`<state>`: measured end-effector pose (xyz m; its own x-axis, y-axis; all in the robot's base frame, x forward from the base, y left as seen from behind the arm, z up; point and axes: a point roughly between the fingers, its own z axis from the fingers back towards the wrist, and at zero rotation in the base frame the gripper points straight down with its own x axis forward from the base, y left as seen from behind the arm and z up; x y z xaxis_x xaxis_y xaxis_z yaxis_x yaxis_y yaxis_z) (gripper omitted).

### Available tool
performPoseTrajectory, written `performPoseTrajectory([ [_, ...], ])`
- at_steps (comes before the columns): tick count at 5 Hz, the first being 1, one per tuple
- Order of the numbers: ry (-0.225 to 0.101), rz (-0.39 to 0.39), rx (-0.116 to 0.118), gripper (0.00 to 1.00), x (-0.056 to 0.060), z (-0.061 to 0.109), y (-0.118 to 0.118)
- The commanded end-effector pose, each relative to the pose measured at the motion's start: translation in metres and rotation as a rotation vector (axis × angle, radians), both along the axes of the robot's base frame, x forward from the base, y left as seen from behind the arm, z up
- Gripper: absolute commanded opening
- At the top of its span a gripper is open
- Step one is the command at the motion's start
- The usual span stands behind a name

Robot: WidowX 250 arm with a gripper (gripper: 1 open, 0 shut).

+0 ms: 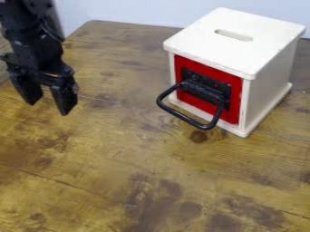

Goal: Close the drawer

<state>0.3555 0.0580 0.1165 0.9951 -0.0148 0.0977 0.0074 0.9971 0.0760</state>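
- A worn wooden table [109, 172] with dark stains fills most of the scene, seen from above and slightly to one side.
- At the far left, a black robot gripper [43, 93] hangs over the table, pointing downward.
- Its two fingers are spread apart with a clear gap between them, and nothing is held in that gap.
- Whether the fingertips touch the tabletop cannot be told from this angle.
- On the right stands a cream wooden box [237, 54], cube-shaped, with a narrow slot [235, 35] cut into its top face.
- The drawer [206, 89] sits in the side of the box that faces left and toward the viewer; its front is a red square panel.
- The red panel appears to lie about flush with the box frame, though a small gap cannot be ruled out.
- A black bracket on the panel carries a large black wire loop handle [184, 109], which droops outward and down toward the table.
- The gripper is well apart from the handle, with bare tabletop between them.
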Motion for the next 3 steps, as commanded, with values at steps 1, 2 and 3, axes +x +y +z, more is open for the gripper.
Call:
performPoseTrajectory([
  [1, -0.061, -0.054, 0.020, 1.00, -0.003, 0.030, -0.017],
  [2, -0.071, -0.097, 0.020, 1.00, -0.011, 0.043, -0.033],
  [3, -0.085, -0.099, 0.004, 1.00, -0.020, 0.040, -0.036],
])
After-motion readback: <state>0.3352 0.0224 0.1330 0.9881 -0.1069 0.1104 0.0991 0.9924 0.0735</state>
